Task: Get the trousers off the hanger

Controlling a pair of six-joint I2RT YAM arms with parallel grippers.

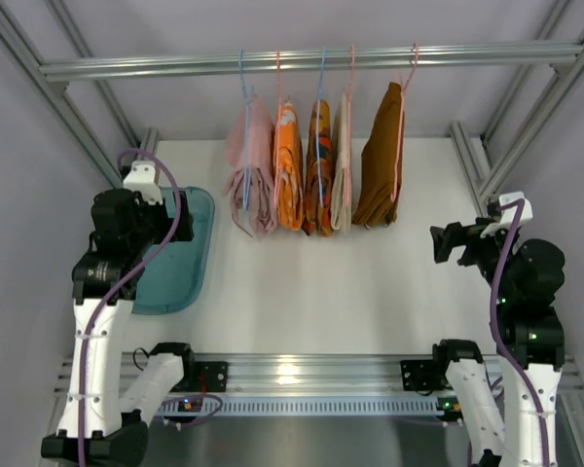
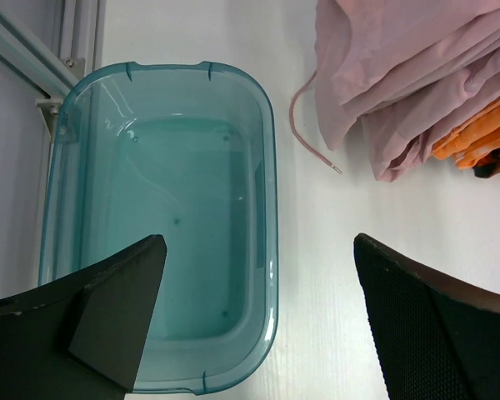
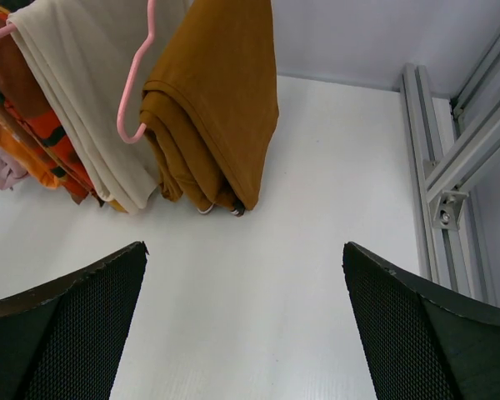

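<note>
Trousers hang from the rail point(image 1: 311, 60) at the back. The pink trousers point(image 1: 250, 180) are furthest left, with a blue hanger point(image 1: 244, 107) down their front, and the orange trousers point(image 1: 288, 175) are just beside them. From my left wrist I see only the pink pair's lower folds and a sliver of orange, both cut off at the frame's edge. A thin cord point(image 2: 304, 133) trails from the pink cloth onto the table. From my right wrist, the patterned garment point(image 3: 42, 142) and the cream one point(image 3: 83, 108) overlap and pink hangers are plainly visible. The brown garment point(image 3: 221, 100) is cut off at the top. I cannot tell whether the hems touch the table.

My left pincer point(image 2: 258, 242) is spread wide, grasping nothing, and hovers over the right rim of the teal tub point(image 2: 108, 108). That arm is folded up at the table's left side. My right pincer point(image 3: 243, 247) is likewise released and empty, facing the brown garment from well apart, with its arm bent upright at the right side.

The table point(image 1: 321, 282) is plain white, framed by aluminium posts point(image 1: 472, 161) and pale walls.
</note>
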